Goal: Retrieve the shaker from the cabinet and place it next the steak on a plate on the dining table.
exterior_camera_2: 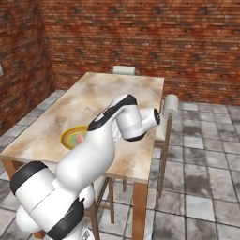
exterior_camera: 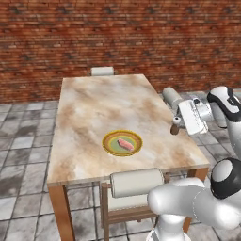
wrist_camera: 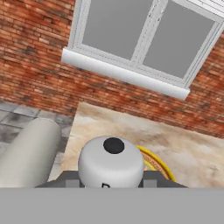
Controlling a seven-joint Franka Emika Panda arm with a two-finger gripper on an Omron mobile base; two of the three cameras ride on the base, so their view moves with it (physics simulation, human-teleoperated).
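Shaker (exterior_camera: 175, 125) is in the gripper (exterior_camera: 178, 123) rn, held out over the dining table near its right long edge, well above the tabletop. In the left base view you can see its brown body and pale cap poking out from the white hand, so the jaws are clamped on it, no gap visible. Hand view has the whitish cap (wrist_camera: 112, 162) w/ a dark dot on top right up against the lens, sitting between the finger tips.

Plate (exterior_camera: 122, 142) sits on the table near the front edge, steak (exterior_camera: 125, 144) lying on its olive centre. Shaker is well apart from the plate, off to the right and already over the table afaict. In the hand view the plate's yellow-orange rim (wrist_camera: 157, 164) peeks out just behind the cap.

Chairs: one w/ a pale backrest (exterior_camera: 136, 182) tucked in at the front, another (exterior_camera: 102, 71) at the far end. Brick wall (exterior_camera: 117, 37) behind, and a window (wrist_camera: 144, 39) shows in the hand view.
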